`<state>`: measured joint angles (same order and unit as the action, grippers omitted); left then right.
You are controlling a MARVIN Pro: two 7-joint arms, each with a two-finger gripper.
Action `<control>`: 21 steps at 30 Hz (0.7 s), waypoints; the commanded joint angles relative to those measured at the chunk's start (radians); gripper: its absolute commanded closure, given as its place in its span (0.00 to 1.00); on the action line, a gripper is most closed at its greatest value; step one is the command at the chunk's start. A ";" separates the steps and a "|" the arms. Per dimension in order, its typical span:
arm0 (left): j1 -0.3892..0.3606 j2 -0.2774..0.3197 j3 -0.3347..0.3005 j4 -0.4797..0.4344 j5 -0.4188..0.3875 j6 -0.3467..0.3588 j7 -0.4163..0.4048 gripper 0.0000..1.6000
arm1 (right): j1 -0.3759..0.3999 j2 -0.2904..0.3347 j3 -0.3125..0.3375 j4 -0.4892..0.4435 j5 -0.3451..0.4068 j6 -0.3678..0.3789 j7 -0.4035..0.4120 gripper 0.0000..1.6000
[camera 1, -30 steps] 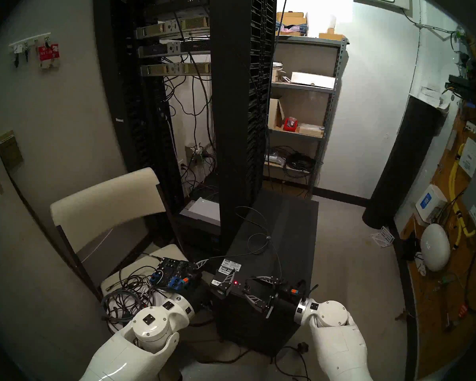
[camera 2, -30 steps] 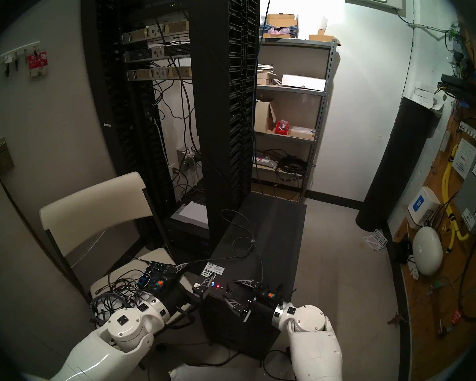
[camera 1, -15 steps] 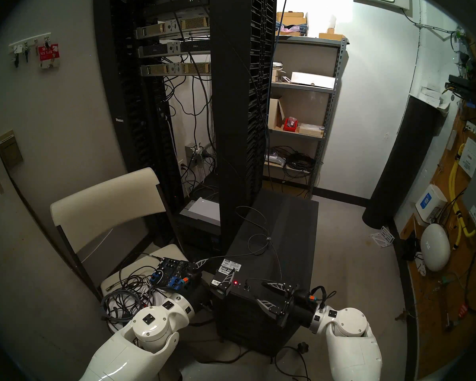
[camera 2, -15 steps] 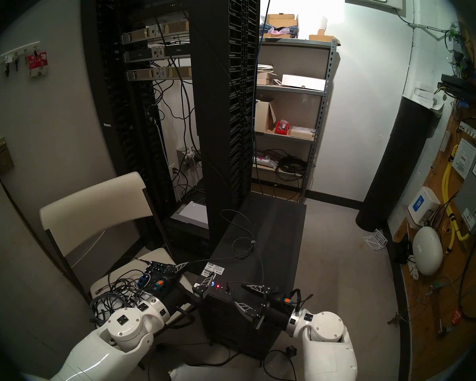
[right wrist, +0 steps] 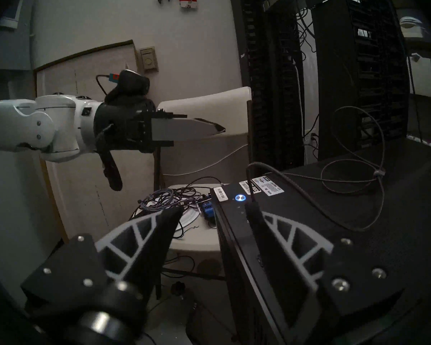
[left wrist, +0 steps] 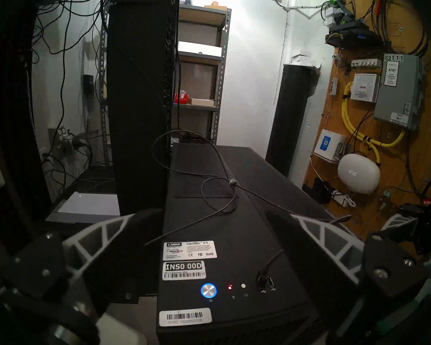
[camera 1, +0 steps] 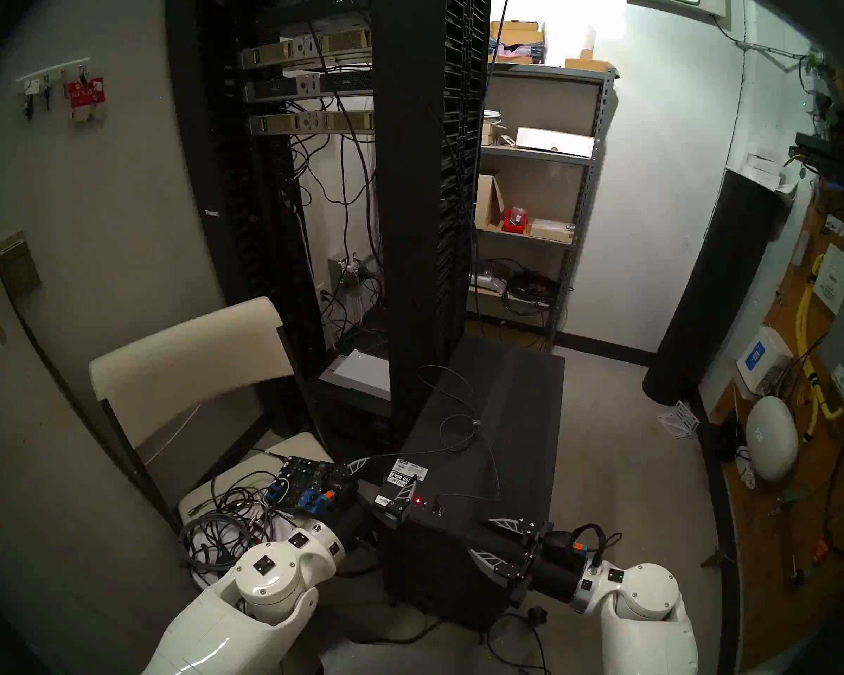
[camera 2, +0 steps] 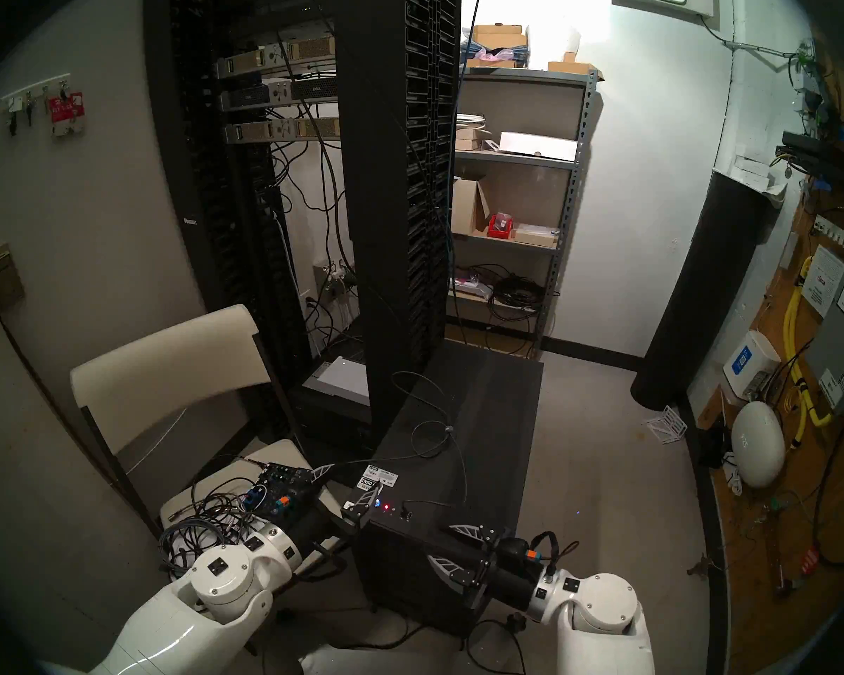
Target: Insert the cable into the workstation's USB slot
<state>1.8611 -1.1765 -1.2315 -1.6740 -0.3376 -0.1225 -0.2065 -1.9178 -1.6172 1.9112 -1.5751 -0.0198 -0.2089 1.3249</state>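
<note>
The cable [left wrist: 215, 213] lies looped on the workstation [left wrist: 246, 227], its plug seated in the USB slot [left wrist: 261, 279] at five o'clock of the stickers, so both the left gripper [left wrist: 210, 233] and right gripper [right wrist: 213, 218] hang empty, fingers spread, apparently because insertion is done.

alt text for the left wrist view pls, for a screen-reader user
The cable loops across the black workstation top, its plug seated in one USB slot of a pair, beside a blue-lit button and red LED. The left gripper frames it, open and empty.
</note>
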 commanded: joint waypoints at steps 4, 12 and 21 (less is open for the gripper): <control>-0.004 -0.004 0.003 -0.024 -0.001 -0.004 -0.005 0.00 | -0.048 -0.019 0.067 -0.157 0.106 0.014 0.033 0.26; -0.022 -0.013 0.006 -0.027 0.003 -0.006 -0.006 0.00 | 0.030 -0.043 0.108 -0.168 0.114 0.009 -0.077 0.26; -0.028 -0.018 0.003 -0.024 0.002 -0.005 -0.005 0.00 | 0.105 -0.026 0.103 -0.099 0.127 -0.011 -0.200 0.15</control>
<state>1.8456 -1.1860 -1.2280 -1.6766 -0.3338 -0.1225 -0.2129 -1.8969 -1.6478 2.0244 -1.6990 0.0835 -0.1956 1.2017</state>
